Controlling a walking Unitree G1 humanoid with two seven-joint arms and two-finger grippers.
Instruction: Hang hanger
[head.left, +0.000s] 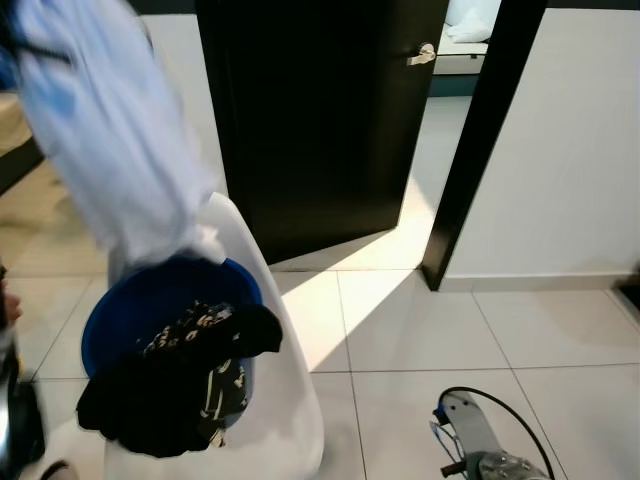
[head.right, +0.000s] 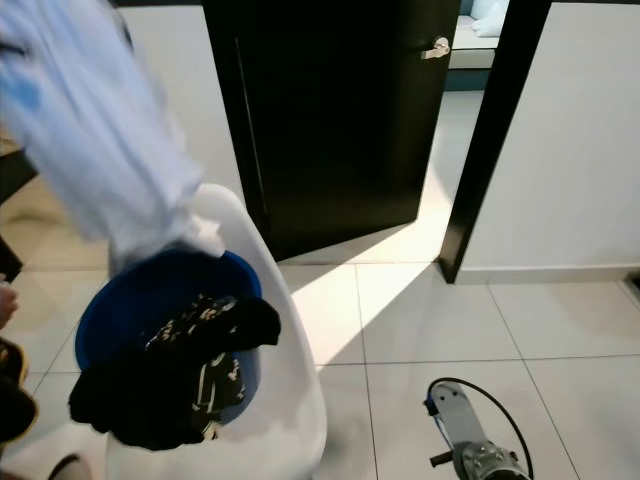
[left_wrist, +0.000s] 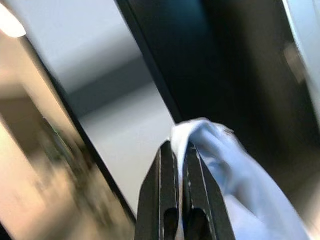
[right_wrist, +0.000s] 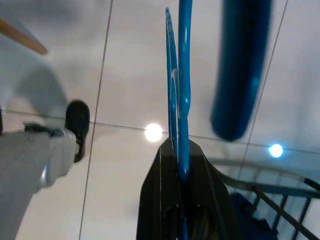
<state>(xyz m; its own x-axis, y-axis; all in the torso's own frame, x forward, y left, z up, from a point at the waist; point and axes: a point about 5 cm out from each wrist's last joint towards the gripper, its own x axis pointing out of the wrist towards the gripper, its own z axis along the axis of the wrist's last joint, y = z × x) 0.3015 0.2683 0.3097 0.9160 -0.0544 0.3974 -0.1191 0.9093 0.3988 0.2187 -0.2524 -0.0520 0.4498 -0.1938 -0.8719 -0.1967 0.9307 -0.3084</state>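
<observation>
Inside the round blue plastic basin (head.left: 150, 300) lie crumpled black patterned clothes (head.left: 180, 385). Left gripper (left_wrist: 180, 150) pinches soft pale-blue cloth (head.left: 100, 130); right gripper (right_wrist: 177, 150) clamps the thin blue plastic hanger (right_wrist: 184, 75).

white chair (head.left: 290, 400) on tiled floor (head.left: 520, 340)

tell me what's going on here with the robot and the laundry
The robot is partway through hanging laundry. Its left pincer is shut on a pale blue garment, lifted above a blue basin of dark clothes that sits on a white chair. Its right pincer grips a blue hanger well above the tiled floor. The garment is not on the hanger yet.
</observation>
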